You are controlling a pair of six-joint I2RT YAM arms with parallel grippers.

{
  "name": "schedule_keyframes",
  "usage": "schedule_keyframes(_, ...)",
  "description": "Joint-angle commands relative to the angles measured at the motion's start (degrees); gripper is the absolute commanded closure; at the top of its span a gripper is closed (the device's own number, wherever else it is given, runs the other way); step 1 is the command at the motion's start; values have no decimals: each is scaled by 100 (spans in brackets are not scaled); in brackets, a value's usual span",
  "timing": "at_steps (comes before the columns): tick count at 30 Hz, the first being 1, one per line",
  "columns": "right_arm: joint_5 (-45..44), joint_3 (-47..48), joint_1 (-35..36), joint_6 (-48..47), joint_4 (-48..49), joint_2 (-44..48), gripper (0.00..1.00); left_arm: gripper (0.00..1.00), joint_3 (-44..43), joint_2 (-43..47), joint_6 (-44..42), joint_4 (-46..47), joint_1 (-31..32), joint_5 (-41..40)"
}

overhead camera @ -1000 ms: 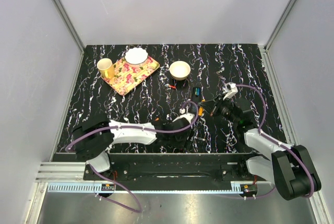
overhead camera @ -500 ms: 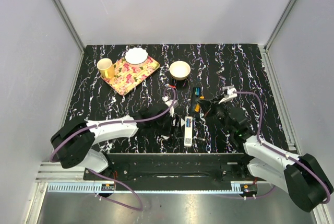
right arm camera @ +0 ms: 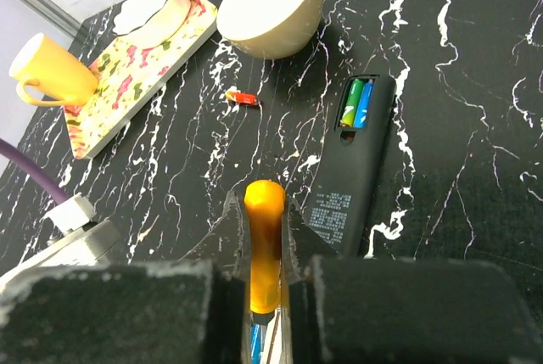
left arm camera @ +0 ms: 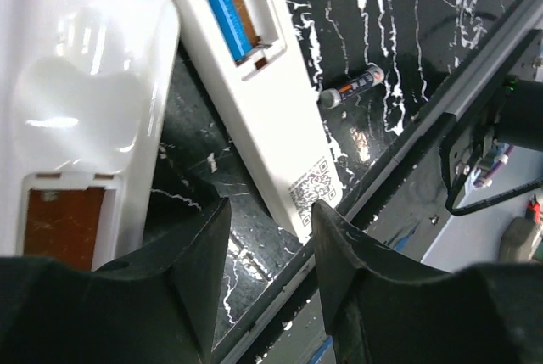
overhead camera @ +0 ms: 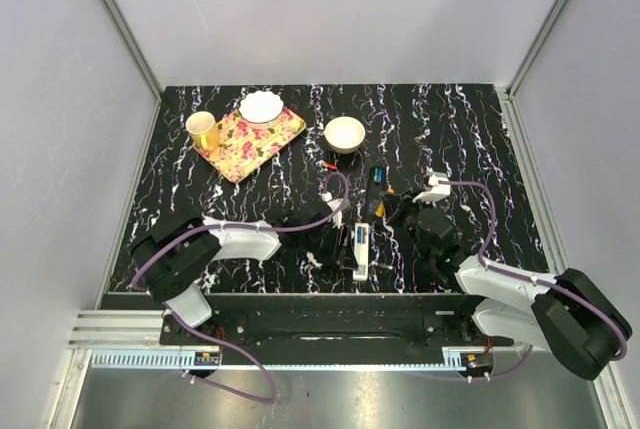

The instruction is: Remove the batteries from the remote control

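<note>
Partly done: right end effector (right arm camera: 264, 249) clamped on orange screwdriver (right arm camera: 262, 203); red battery (right arm camera: 243, 98) loose on surface (right arm camera: 475, 84). Left end effector (left arm camera: 267, 220) apart over slim white remote (left arm camera: 280, 118), blue battery (left arm camera: 221, 3) inside. Black remote (right arm camera: 361, 177), right, holds green and blue batteries (right arm camera: 357, 103).

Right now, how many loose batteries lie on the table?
2. A red battery lies near the bowl; a dark battery beside the long white remote, near the edge. Arms may hide others.

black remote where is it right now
Right wrist view: the black remote lies on the table just right of the held orange screwdriver, with the bowl beyond it to the left.
</note>
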State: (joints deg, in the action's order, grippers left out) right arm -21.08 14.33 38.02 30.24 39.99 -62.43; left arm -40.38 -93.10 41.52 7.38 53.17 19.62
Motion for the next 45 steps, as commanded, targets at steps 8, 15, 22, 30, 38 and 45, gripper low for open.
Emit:
schedule_keyframes(8, -555, 44, 223, -36, 668, -243, 100, 59, -357, -428, 137, 598, 168, 315)
schedule_keyframes(15, -432, 53, 223, -18, 826, -427, 100, 60, -304, -297, 85, 616, 176, 254)
schedule_keyframes(22, -519, 44, 320, 8, 1019, -665, 100, 55, -111, 291, -30, 176, -8, -230)
schedule_keyframes(30, -810, 123, 417, -62, 1248, -1025, 100, 61, -136, 187, -65, 448, -289, 121)
schedule_keyframes(38, -942, 97, 434, -185, 1757, -1482, 100, 75, -251, -85, 102, 616, -474, 315)
schedule_keyframes(45, -775, 9, 452, -273, 2180, -1535, 100, 82, -637, -305, 50, -25, -685, 139)
